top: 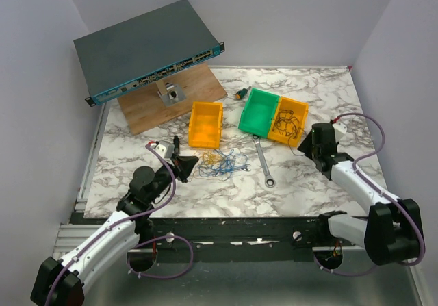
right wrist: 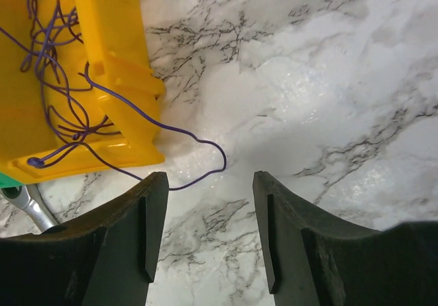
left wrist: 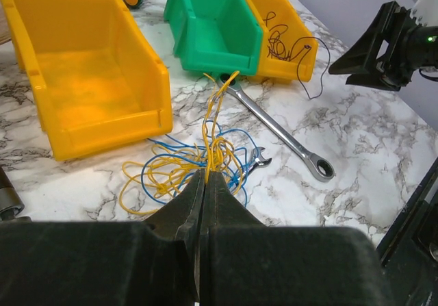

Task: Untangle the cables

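marbled white tabletop (top: 294, 183) between pale walls. the left gripper (left wrist: 207, 176) is pinched together on a few yellow strands of the hair-thin blue and yellow cables (left wrist: 198, 162), a loose tangle lying at five o'clock of the empty yellow plastic bin (left wrist: 89, 80), beside the long silver wrench (left wrist: 284, 136). the right gripper (right wrist: 209, 189) stands apart and empty at the table's three o'clock. one dark purple wire (right wrist: 171, 131) sits in the other yellow bin (right wrist: 113, 59), trailing over its rim. seemingly one strand is sorted, while the looped knot is yet to be undone.
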Action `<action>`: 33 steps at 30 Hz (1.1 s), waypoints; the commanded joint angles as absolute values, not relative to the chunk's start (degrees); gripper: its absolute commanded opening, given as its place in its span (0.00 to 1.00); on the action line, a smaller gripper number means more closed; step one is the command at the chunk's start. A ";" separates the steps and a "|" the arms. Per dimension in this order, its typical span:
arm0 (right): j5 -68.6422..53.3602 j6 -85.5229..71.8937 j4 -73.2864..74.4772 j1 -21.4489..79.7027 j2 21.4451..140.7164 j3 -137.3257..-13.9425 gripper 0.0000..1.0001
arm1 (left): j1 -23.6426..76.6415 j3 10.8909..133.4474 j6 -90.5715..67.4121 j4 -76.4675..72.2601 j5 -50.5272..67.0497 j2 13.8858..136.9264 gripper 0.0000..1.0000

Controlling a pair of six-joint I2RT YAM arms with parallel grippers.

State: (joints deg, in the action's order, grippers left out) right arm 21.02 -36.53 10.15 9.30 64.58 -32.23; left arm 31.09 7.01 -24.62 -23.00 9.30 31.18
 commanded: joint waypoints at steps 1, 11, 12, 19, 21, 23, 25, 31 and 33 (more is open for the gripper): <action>18.28 -39.16 5.45 8.96 68.79 -31.36 0.59 | 31.15 8.26 -23.73 -23.64 10.66 31.18 0.00; 20.66 -38.39 -0.10 8.96 77.58 -32.40 0.54 | 31.18 8.34 -23.60 -23.62 10.45 31.35 0.00; 21.01 -38.76 -0.09 8.98 78.21 -32.71 0.54 | 31.20 8.34 -23.49 -23.34 10.46 31.25 0.00; 22.11 -40.70 1.31 8.96 80.37 -33.23 0.14 | 31.16 8.17 -23.29 -23.09 9.85 30.57 0.00; 21.97 -40.43 1.70 8.96 79.82 -33.08 0.01 | 31.20 8.17 -23.29 -22.94 9.79 30.55 0.00; 21.73 -39.64 2.46 8.97 77.78 -32.62 0.01 | 31.20 8.01 -23.38 -23.60 9.89 30.63 0.00; 19.74 -38.96 2.92 8.96 74.40 -31.92 0.01 | 31.18 8.08 -23.45 -23.75 10.17 31.10 0.00; 9.15 -36.66 7.32 8.98 68.51 -36.22 0.01 | 31.20 8.35 -23.55 -24.36 10.62 32.33 0.00; 8.86 -36.42 8.14 8.94 67.94 -38.16 0.01 | 31.15 8.61 -23.51 -23.54 11.03 32.35 0.00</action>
State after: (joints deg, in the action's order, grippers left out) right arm 13.96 -38.00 4.86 9.26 69.80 -33.91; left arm 31.14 7.03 -24.16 -23.05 9.50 32.01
